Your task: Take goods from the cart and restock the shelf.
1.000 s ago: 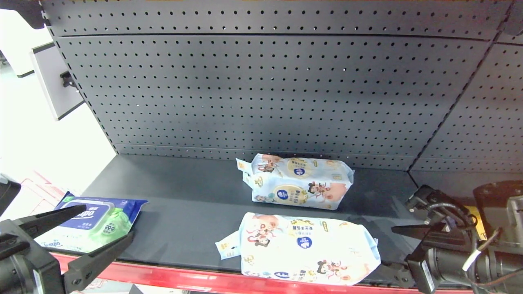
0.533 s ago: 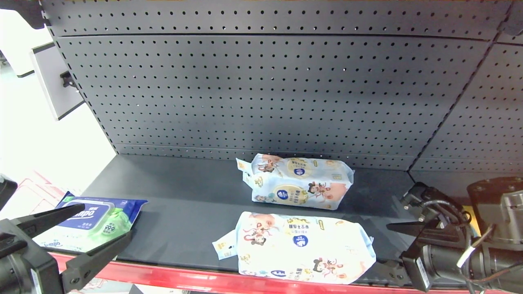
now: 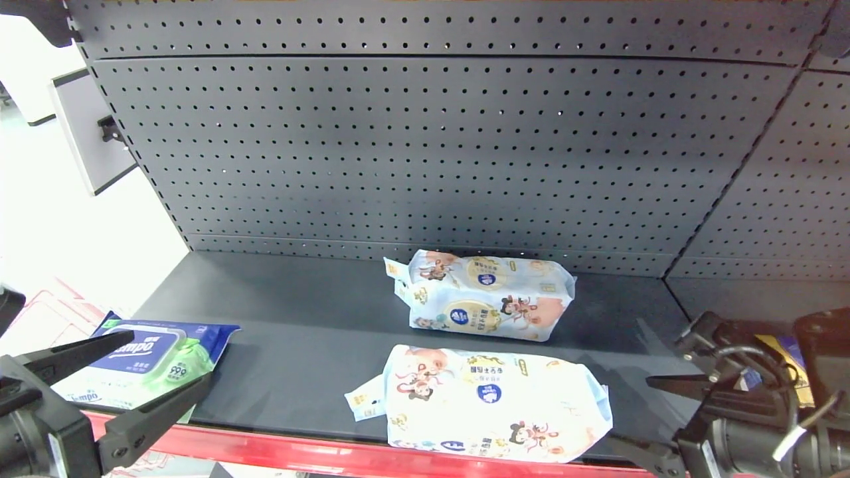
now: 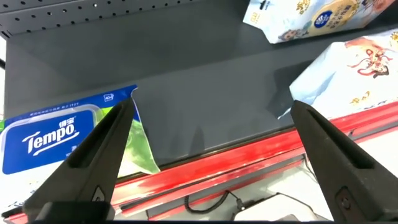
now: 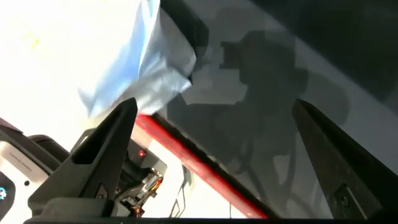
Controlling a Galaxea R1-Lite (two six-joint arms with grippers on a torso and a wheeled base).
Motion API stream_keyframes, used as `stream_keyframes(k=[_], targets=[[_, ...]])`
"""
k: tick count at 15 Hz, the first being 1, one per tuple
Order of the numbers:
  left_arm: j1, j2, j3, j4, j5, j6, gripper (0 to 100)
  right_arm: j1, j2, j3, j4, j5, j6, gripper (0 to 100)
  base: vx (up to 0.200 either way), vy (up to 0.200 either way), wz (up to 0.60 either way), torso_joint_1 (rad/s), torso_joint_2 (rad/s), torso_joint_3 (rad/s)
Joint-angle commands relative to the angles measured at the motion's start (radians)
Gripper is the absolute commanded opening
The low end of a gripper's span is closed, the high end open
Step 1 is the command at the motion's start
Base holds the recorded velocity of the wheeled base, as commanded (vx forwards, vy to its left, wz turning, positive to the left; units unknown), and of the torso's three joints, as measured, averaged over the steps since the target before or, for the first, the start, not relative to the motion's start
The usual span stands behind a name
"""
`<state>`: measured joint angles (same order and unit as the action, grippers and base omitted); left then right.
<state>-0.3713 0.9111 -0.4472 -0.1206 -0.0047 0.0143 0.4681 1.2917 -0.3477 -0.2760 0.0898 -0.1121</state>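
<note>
Head cam: above and in front of the shelf (image 3: 299,318), tilted down, facing its pegboard back (image 3: 425,153). Left wrist cam: low and close at the shelf's red front lip (image 4: 217,168), left end, facing inward. Right wrist cam: very close, right end. All share the lip and the front pack (image 3: 495,405).

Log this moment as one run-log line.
left tool open, near wipes pack | right tool open, beside front cartoon pack | rear cartoon pack near pegboard | nothing held

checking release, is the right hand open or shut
Open: the right hand has fingers wide apart, gripping nothing, beside the front wipes pack.
</note>
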Motion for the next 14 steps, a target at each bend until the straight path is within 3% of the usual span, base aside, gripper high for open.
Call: stream_keyframes(k=[1,2,4,6,7,8,10,12,14], targets=[[0.002,-0.014,-0.005,-0.002,0.005,-0.004,100,-0.009,-0.308,0.114,0.009,-0.030,-0.003,100,0.000,0.000,0.00,0.000,0.00,0.000],[0.005,-0.024,-0.004,-0.002,0.005,-0.007,100,-0.014,-0.353,0.125,0.011,-0.042,-0.003,100,0.000,0.000,0.00,0.000,0.00,0.000],[0.032,-0.112,0.039,0.041,0.031,-0.042,100,-0.092,-0.608,0.130,0.089,-0.163,-0.001,100,0.000,0.000,0.00,0.000,0.00,0.000],[0.055,-0.179,0.064,0.064,0.071,-0.063,100,-0.178,-0.755,0.136,0.133,-0.208,-0.001,100,0.000,0.000,0.00,0.000,0.00,0.000],[0.055,-0.179,0.064,0.064,0.071,-0.063,100,-0.178,-0.755,0.136,0.133,-0.208,-0.001,100,0.000,0.000,0.00,0.000,0.00,0.000],[0.086,-0.296,0.117,0.159,0.160,-0.065,100,-0.293,-0.970,0.124,0.348,-0.214,0.000,100,0.000,0.000,0.00,0.000,0.00,0.000],[0.146,-0.437,0.177,0.266,0.189,-0.065,100,-0.405,-1.124,0.104,0.570,-0.213,0.008,100,0.000,0.000,0.00,0.000,0.00,0.000],[0.198,-0.521,0.209,0.365,0.192,-0.065,100,-0.480,-1.203,0.119,0.672,-0.213,0.015,100,0.000,0.000,0.00,0.000,0.00,0.000],[0.226,-0.564,0.265,0.358,0.187,-0.065,100,-0.486,-1.259,0.156,0.687,-0.202,0.017,100,0.000,0.000,0.00,0.000,0.00,0.000]])
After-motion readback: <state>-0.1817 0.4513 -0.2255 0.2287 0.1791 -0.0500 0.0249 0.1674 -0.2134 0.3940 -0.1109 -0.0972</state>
